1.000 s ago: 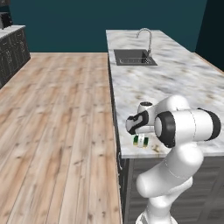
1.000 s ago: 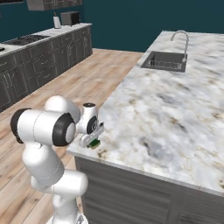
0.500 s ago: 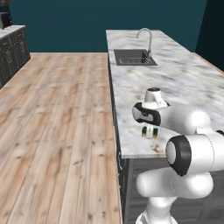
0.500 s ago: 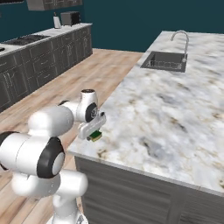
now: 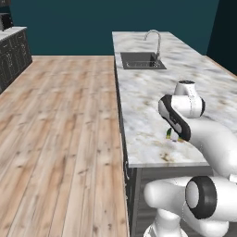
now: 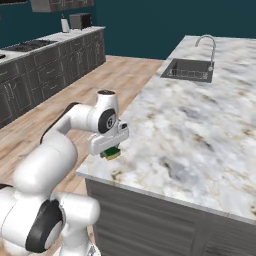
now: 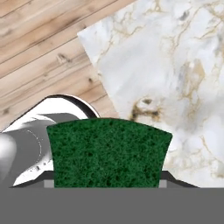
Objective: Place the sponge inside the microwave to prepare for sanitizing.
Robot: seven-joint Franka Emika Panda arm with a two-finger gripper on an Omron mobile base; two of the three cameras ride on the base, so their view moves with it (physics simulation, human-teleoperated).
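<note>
The sponge (image 6: 113, 152) is held up over the near corner of the counter (image 6: 200, 125), just above its edge. The sink (image 6: 189, 69) is set into the counter's far end, the faucet (image 6: 207, 46) at its right side. Floor (image 5: 60, 120) lies to the counter's left.

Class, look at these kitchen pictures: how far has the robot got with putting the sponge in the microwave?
Done: the sponge is picked up, off the counter. In hand: the gripper holds it above the counter's near corner; the hand view shows its green face between the jaws. Left: carrying it to the microwave far across the room, and setting it inside. Whether its door is open cannot be told.
</note>
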